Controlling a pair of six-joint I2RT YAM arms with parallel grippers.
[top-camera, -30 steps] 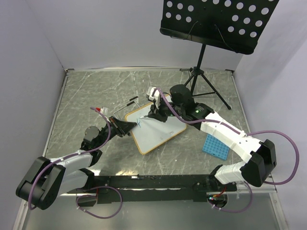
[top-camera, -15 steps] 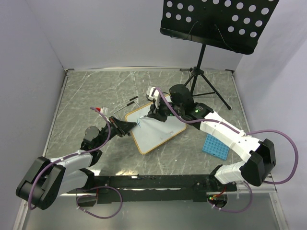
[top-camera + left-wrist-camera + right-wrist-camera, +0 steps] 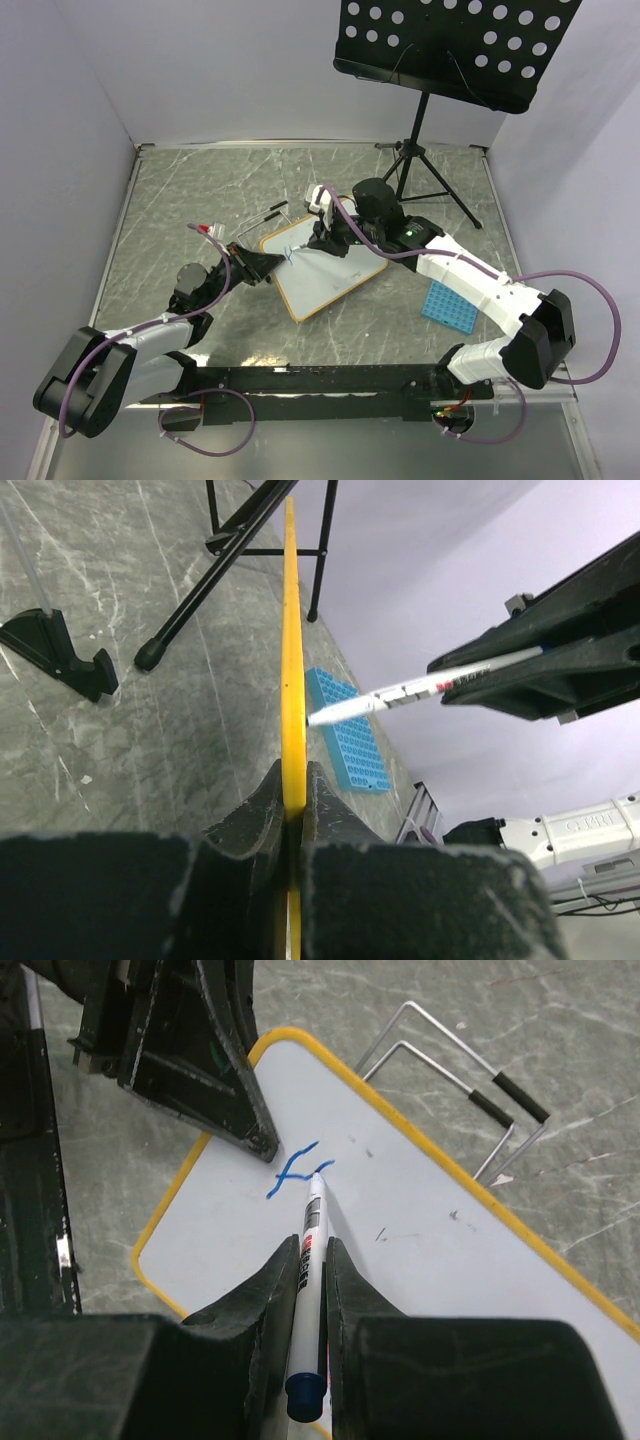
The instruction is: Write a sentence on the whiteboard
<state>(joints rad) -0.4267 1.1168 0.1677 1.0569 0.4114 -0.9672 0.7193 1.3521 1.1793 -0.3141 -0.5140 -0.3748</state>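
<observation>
1. The right gripper (image 3: 305, 1250) is closed on the marker (image 3: 312, 1210). The marker tip touches the whiteboard (image 3: 420, 1230) at the few blue strokes of the sentence (image 3: 295, 1170).
2. The left gripper (image 3: 292, 780) clamps the board's edge, at 10 o'clock from the tip in the right wrist view.
3. The bare surface lies toward 4 o'clock along the board's long axis, so I judge the writing should go this way.

The whiteboard (image 3: 420, 1210) gleams glossy, smooth white, and its thin rim looks like bright yellow-orange plastic. The marker (image 3: 312, 1222) has a shiny white plastic barrel. The table (image 3: 200, 190) is grey, marble-patterned and smooth, with a dull sheen. The music stand (image 3: 450, 40) looks like matt black perforated metal. The blue tray (image 3: 448, 303) looks plastic.
</observation>
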